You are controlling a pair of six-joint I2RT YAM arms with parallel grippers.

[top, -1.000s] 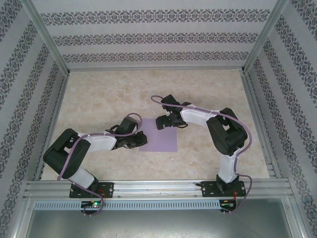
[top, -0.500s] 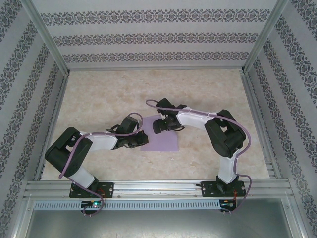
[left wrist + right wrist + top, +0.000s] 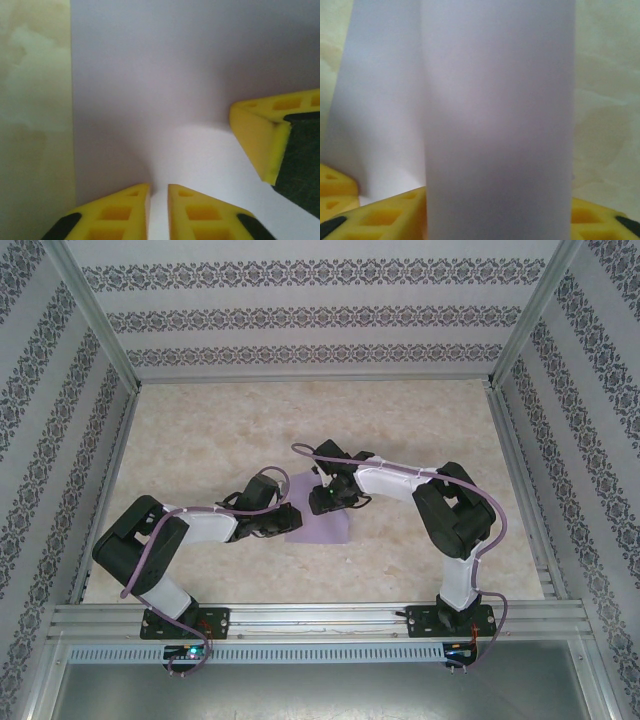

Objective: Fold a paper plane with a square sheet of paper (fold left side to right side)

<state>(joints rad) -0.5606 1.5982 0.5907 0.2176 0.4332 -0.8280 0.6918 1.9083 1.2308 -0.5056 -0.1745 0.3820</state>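
Near the bottom of the left wrist view, the left arm's yellow fingers (image 3: 132, 212) sit almost together with a thin slit between them. The square sheet of thin lavender-purple paper (image 3: 175, 75) runs up to that slit, and I cannot tell whether it is pinched. One of the right arm's yellow fingers (image 3: 257, 135) rests on the sheet at the right edge. In the right wrist view those fingers stand apart at the lower corners, with a curved band of the sheet rising between them; I cannot tell whether they press it. From above, both pairs of fingers meet over the sheet at frame centre, on the pale marbled bench (image 3: 220, 430). Patterned walls (image 3: 320, 315) stand beyond.
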